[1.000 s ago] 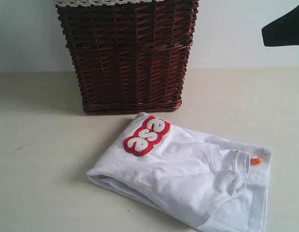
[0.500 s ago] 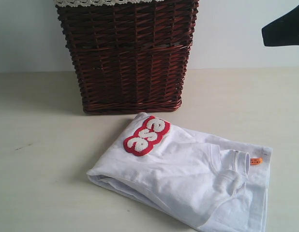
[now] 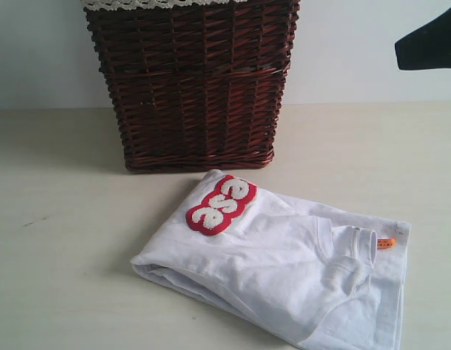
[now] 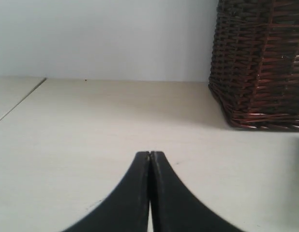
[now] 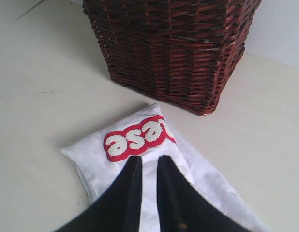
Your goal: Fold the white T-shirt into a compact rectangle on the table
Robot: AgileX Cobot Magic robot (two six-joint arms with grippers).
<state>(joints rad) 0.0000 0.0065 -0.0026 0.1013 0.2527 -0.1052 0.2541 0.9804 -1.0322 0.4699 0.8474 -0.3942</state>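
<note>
The white T-shirt (image 3: pixel 284 270) lies folded into a rough rectangle on the table (image 3: pixel 58 240), in front of the basket. Its red band with fuzzy white letters (image 3: pixel 220 205) faces up at the far corner, and the orange collar tag (image 3: pixel 386 243) shows at the right edge. My right gripper (image 5: pixel 149 158) is held high off to the right, well away from the shirt (image 5: pixel 86 157); its fingers stand slightly apart with nothing between them. My left gripper (image 4: pixel 150 153) is shut and empty over bare table, away from the shirt.
A tall dark wicker basket (image 3: pixel 193 87) with a lace-trimmed liner (image 3: pixel 152 4) stands behind the shirt, against a pale wall. A dark part of my right arm (image 3: pixel 430 45) juts in at the upper right. The basket (image 4: pixel 261 63) stands well ahead and to the right of the left gripper.
</note>
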